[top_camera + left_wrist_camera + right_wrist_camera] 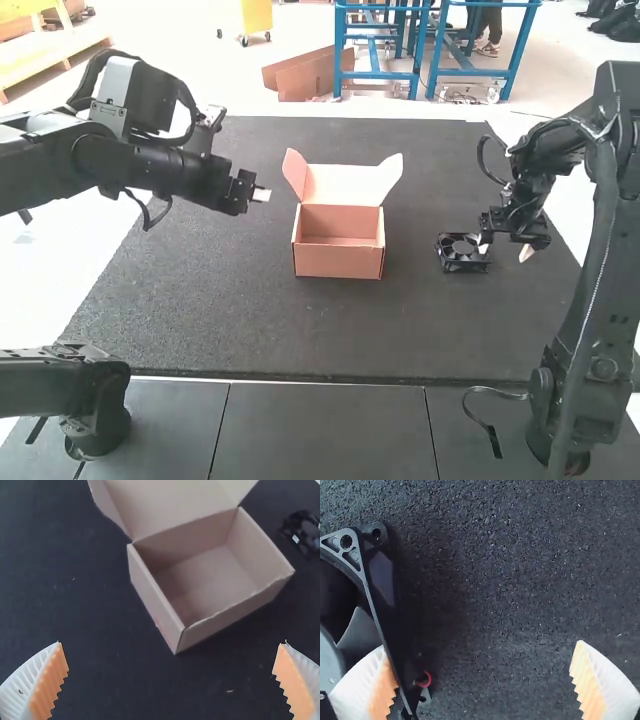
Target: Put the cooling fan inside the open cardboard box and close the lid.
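the cardboard box (338,240) sits about mid-surface on the black mat (200,300), open and empty, its lid (345,180) standing up at the far side with the side flaps raised. the cooling fan (461,252) lies on the mat to the right of the box, apart from it, lying flat.

the left end effector (258,195) hangs above the mat left of the box, pointing toward it, its white ribbed fingers (42,680) spread wide with nothing between them.

the right end effector (505,247) is down at the mat at the fan's right side. it is open wide too: one orange-padded finger (357,690) is right at the fan's black frame, the other is well off to the right, with mostly bare mat between them. whether the near finger touches the frame is hard to tell.
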Motion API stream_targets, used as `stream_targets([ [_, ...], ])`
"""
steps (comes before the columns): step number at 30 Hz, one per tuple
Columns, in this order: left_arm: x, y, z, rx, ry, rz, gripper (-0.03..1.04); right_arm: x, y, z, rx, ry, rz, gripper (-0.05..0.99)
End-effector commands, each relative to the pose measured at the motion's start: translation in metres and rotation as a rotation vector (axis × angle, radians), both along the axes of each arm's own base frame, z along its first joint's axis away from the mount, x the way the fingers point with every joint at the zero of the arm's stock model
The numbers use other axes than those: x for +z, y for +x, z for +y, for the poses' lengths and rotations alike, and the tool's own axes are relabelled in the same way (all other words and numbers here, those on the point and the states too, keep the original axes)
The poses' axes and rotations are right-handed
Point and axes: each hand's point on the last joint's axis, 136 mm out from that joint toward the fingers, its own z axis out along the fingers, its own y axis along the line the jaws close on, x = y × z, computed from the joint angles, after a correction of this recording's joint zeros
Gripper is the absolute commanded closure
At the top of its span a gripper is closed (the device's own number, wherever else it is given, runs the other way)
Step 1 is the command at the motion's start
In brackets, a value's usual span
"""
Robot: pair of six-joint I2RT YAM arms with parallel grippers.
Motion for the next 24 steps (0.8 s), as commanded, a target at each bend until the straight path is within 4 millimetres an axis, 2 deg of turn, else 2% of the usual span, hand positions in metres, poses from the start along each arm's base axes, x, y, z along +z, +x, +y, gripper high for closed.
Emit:
stream_targets([
  [1,0.011,-0.001,-0.001,-0.009,-0.016,-0.025,0.04,-0.014,-0.011,0.0,0.002,-0.001,0.05,0.41],
  [4,0.011,-0.001,-0.001,-0.009,-0.016,-0.027,0.04,-0.017,-0.013,0.004,0.0,0.027,0.049,0.74],
  [7,0.01,-0.002,-0.001,-0.008,-0.016,-0.022,0.04,-0.02,-0.012,0.007,0.001,0.042,0.036,0.83],
  [9,0.009,-0.002,-0.001,-0.007,-0.016,-0.02,0.04,-0.021,-0.01,0.013,-0.003,0.079,0.027,0.95],
  [14,0.005,-0.002,0.0,-0.004,-0.013,-0.013,0.04,-0.006,-0.003,0.018,-0.013,0.11,-0.014,0.95],
  [19,0.001,-0.003,0.001,-0.001,-0.009,-0.008,0.04,0.055,0.014,0.019,-0.015,0.101,-0.163,0.95],
  [21,-0.002,-0.004,0.002,0.001,-0.005,-0.004,0.04,0.076,0.012,0.02,-0.025,0.102,-0.201,0.95],
  [24,-0.005,-0.004,0.003,0.004,-0.001,0.001,0.04,0.102,-0.002,0.026,-0.031,0.13,-0.214,0.95],
])
